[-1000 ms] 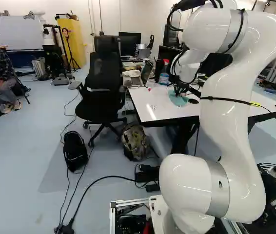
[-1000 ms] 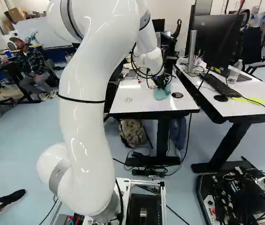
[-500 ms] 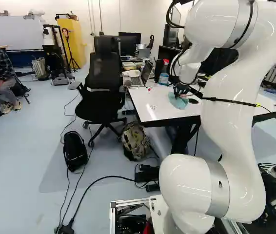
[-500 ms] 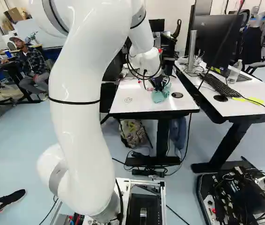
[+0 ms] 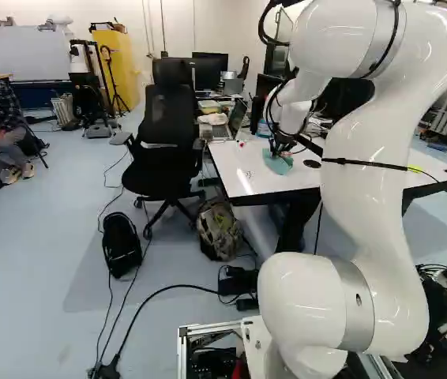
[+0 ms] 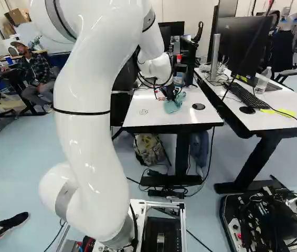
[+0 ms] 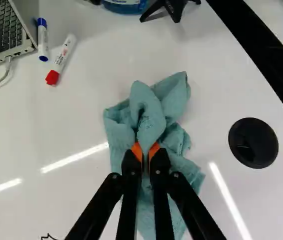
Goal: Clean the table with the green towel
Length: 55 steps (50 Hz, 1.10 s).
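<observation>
Towel (image 7: pixel 154 120) is pinched at a gathered ridge between my jaws, both orange pads (image 7: pixel 137 150) pressing it from two sides, and the rest spreads ahead of, beneath and beside them on the tabletop (image 7: pixel 36 130). I judge the step in hand to be wiping. I want light, even downward pressure, enough that the loose cloth drags flat while the jaws clear the surface. Slow overlapping strokes should suit; a hard push could bunch the cloth or scrape the tips. The grommet (image 7: pixel 253 143), beside the jaws, may snag an edge, and the red-capped marker (image 7: pixel 60 60), ahead and off to the opposite side, could roll if swept.

Its long axis runs roughly in line with the jaws, from ahead of them back underneath. The ridge points ahead; the farthest corner leans toward the grommet's side.
</observation>
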Tool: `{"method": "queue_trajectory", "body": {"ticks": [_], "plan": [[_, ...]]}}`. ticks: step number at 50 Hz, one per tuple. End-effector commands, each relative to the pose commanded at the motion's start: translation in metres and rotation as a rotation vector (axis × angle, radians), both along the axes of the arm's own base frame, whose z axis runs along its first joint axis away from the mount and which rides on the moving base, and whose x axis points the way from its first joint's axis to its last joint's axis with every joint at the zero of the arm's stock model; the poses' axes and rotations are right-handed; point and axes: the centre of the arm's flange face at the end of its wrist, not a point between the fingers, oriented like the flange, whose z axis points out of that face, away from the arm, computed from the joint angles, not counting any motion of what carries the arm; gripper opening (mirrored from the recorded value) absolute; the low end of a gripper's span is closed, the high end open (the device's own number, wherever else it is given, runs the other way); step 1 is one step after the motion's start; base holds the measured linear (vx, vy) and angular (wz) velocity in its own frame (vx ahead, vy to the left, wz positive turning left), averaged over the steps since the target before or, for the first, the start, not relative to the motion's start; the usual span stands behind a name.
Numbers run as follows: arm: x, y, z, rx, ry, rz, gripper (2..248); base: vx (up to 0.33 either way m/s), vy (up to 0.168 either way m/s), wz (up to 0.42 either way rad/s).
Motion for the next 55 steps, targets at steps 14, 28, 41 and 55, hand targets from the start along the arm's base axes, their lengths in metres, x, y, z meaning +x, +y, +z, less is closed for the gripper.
{"method": "queue_trajectory", "body": {"ticks": [14,28,41,55], "plan": [[0.002,0.025,0.000,0.001,0.003,0.039,36,0.000,0.000,0.000],[-0.018,0.033,0.002,0.005,0.017,0.045,36,0.000,0.000,0.000],[-0.040,0.022,0.005,0.007,0.024,0.017,36,0.000,0.000,0.000],[-0.062,0.007,0.021,0.001,0.005,-0.019,36,0.000,0.000,0.000]]}}
